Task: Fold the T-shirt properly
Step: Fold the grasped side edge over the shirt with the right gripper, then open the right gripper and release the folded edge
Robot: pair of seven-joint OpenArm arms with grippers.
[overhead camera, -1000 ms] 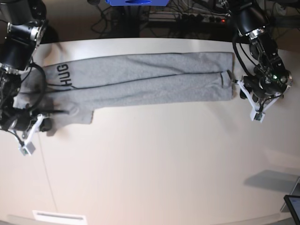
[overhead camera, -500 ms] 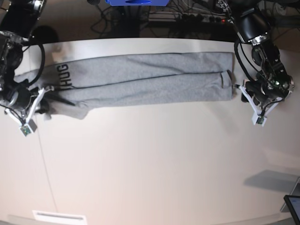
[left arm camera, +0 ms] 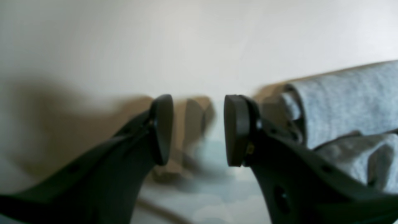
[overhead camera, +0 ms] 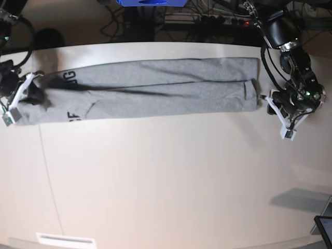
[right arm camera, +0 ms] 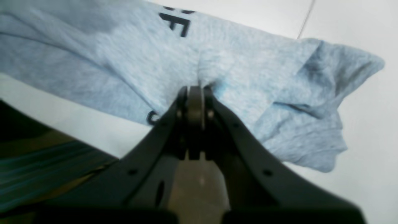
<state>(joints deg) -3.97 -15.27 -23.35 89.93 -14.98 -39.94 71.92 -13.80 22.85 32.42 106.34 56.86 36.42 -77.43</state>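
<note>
Here, in the base view, the heather-grey T-shirt (overhead camera: 155, 89) is seen stretched as a long folded band across the white table (overhead camera: 166, 181). Compared with the earlier frames, the loose flap at the lettered end is drawn up level with the band, and the right gripper (overhead camera: 25, 96) is found higher. The left gripper (overhead camera: 272, 106) is placed just beside the opposite end.

In the left wrist view, the jaws are held spread with nothing between them; grey cloth lies beside.

In the right wrist view, the jaws are pressed together on a pinch of T-shirt fabric below black lettering (right arm camera: 175, 23).
</note>
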